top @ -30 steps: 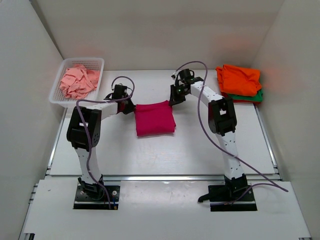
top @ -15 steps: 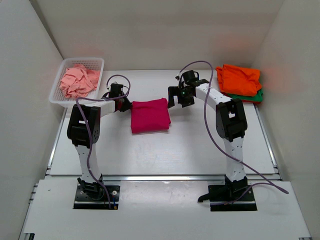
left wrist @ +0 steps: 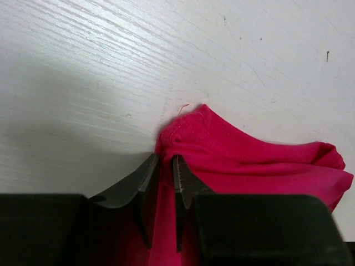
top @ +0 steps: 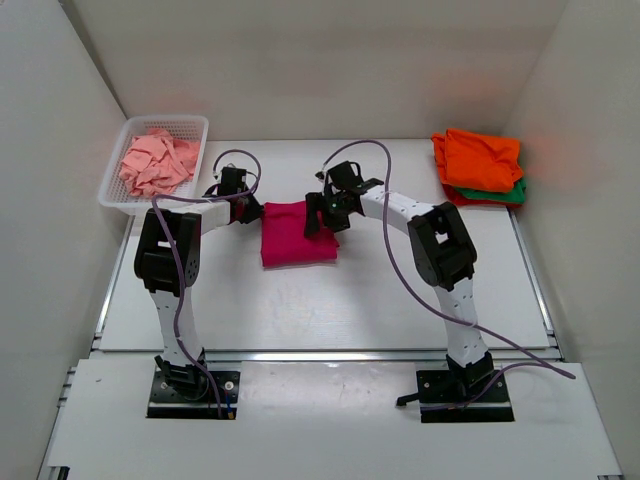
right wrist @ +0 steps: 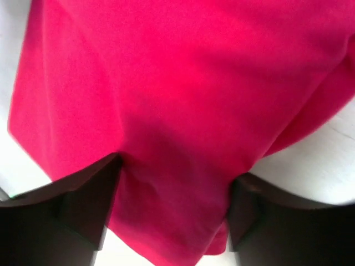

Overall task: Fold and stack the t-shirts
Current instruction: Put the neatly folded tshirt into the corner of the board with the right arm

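Note:
A folded magenta-pink t-shirt (top: 298, 234) lies flat on the table between the two arms. My left gripper (top: 251, 211) is low at its far-left corner. In the left wrist view its jaws (left wrist: 165, 162) stand a little apart, with a fold of the shirt's (left wrist: 249, 160) hem between them. My right gripper (top: 321, 213) hovers over the shirt's far-right part. It is wide open (right wrist: 175, 170), and the magenta cloth (right wrist: 166, 83) fills the gap between the fingers. An orange t-shirt (top: 478, 158) tops a folded stack at the far right, with a green one (top: 511, 194) under it.
A white mesh basket (top: 168, 120) at the far left holds a crumpled pale salmon-pink t-shirt (top: 155, 162). White walls close in the table on the left, back and right. Purple cables loop above both arms.
The right gripper let go of the shirt's right corner, opened and swung left over the cloth. The left jaws parted slightly. The shirt shifted a little to the left.

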Robot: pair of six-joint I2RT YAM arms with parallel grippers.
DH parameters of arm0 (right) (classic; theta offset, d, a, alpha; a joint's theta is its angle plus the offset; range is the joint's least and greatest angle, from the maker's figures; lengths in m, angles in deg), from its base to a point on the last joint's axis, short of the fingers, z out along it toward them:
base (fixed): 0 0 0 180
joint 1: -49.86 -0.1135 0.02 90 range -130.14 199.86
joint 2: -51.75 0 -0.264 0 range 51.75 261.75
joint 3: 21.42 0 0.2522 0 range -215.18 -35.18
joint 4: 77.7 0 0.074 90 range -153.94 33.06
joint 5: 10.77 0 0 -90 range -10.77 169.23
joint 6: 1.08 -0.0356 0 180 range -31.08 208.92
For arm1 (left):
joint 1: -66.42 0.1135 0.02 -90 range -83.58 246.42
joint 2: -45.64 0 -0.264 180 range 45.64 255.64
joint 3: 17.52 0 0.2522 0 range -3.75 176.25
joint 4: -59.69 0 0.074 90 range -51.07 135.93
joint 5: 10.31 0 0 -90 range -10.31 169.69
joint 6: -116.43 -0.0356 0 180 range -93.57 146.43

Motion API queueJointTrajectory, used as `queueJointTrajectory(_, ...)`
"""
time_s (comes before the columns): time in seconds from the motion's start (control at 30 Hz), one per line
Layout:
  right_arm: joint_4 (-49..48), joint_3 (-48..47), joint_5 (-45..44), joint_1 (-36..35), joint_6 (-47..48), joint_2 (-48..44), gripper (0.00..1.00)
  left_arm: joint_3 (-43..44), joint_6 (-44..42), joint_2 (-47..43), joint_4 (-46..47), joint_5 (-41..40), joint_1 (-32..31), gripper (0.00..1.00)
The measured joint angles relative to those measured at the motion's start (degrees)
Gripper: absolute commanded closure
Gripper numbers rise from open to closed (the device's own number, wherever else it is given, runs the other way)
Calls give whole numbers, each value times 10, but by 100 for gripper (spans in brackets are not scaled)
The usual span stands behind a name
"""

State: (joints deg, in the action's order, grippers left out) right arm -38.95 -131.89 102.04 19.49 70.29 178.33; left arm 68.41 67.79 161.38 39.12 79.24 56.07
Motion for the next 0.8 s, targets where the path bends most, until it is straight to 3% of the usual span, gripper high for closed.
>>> queueJointTrajectory(0.03, 3, -6, -4, -3, -3, 7, 50, 0, 0, 0, 0, 0, 0, 73)
queueJointTrajectory(0.07, 5, -9, -8, -4, -5, 9, 56, 0, 0, 0, 0, 0, 0, 73)
queueJointTrajectory(0.13, 13, -8, -14, -4, -9, 13, 81, -1, 0, 0, 1, 0, 0, 73)
queueJointTrajectory(0.17, 13, -5, -12, -3, -13, 16, 99, -1, 0, 0, 2, 0, 0, 73)
queueJointTrajectory(0.23, 5, 3, 2, 2, -21, 17, 100, -2, -1, 0, 4, 1, 0, 72)
queueJointTrajectory(0.4, 37, -20, 11, 21, 7, 24, 100, -2, -3, 0, 9, 19, 2, 56)
queueJointTrajectory(0.63, 141, -166, -51, 64, 123, 51, 100, -2, -13, -3, 8, 33, 2, 55)
queueJointTrajectory(0.8, 168, -202, -125, 90, 205, 49, 100, -13, -19, -17, -10, 36, 2, 53)
